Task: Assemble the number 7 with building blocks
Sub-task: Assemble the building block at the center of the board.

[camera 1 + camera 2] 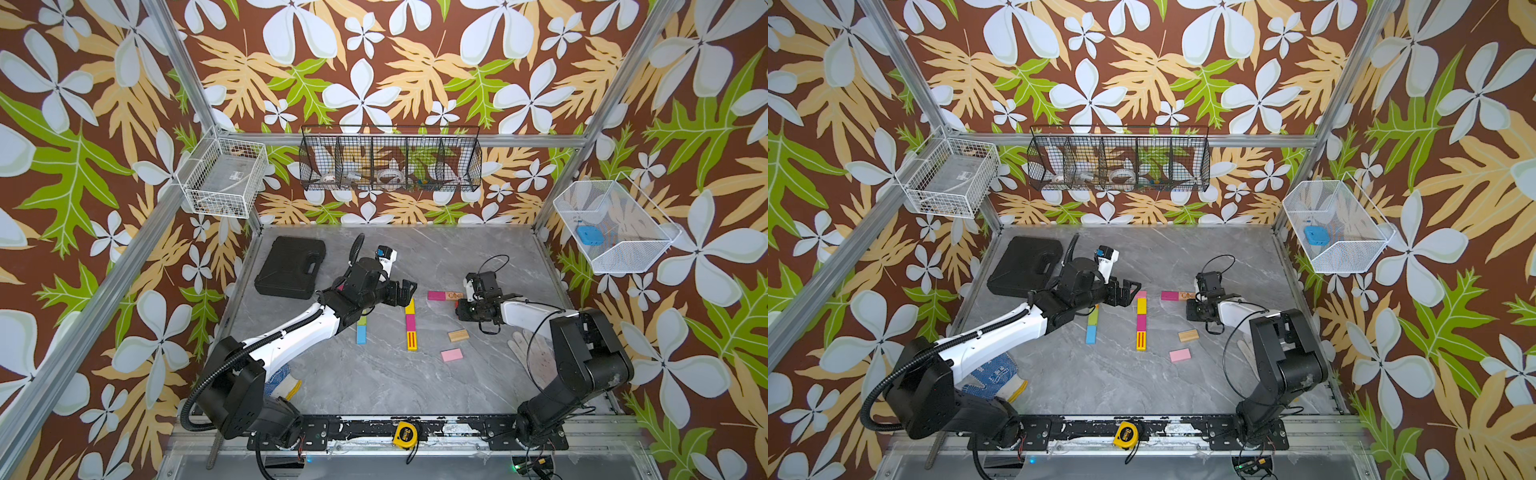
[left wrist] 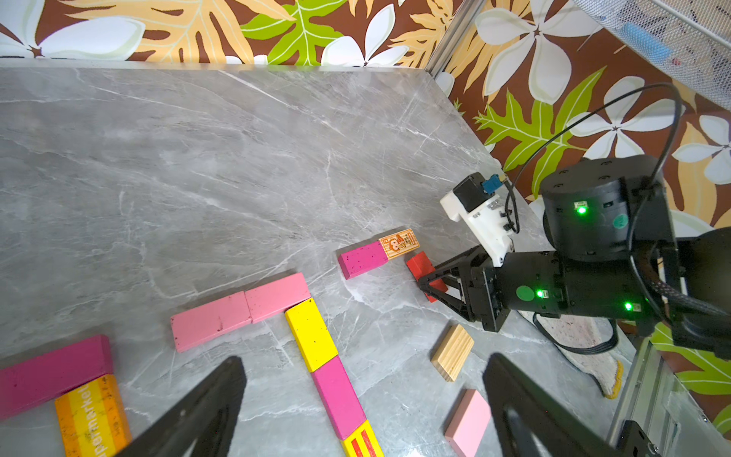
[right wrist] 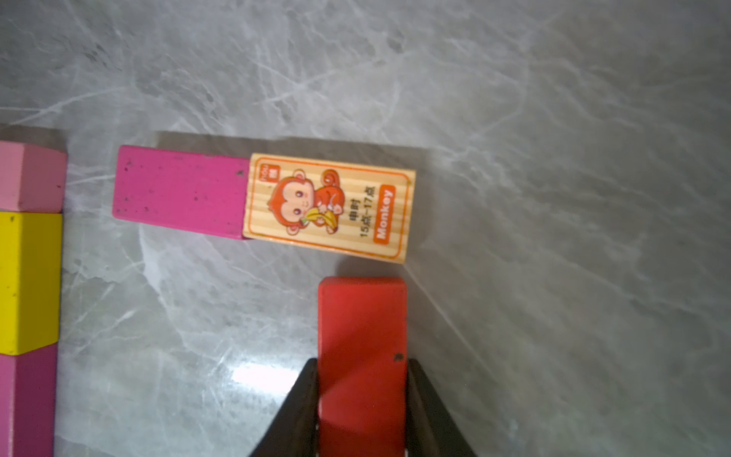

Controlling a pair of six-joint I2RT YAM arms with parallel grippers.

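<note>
My right gripper [image 3: 362, 362] is shut on a red block [image 3: 362, 316], one finger on each long side. The red block's free end lies just below a monkey-printed wooden block [image 3: 328, 207], which butts against a magenta block [image 3: 178, 192] to make a short row [image 1: 444, 295]. To its left runs a column of yellow [image 1: 410, 309], magenta and red-striped yellow blocks, with two pink blocks [image 2: 241, 312] in a row at its top. My left gripper [image 2: 364, 362] hangs open above that column, holding nothing. A plain wood block [image 1: 458, 335] and a pink block [image 1: 451, 354] lie loose.
Further blocks, among them green and blue ones [image 1: 361, 328], lie under my left arm. A black case [image 1: 291, 268] sits at the back left. A white glove [image 1: 530, 349] lies by my right arm and a blue-dotted glove [image 1: 994, 376] under my left. A yellow tape measure [image 1: 406, 434] rests on the front rail.
</note>
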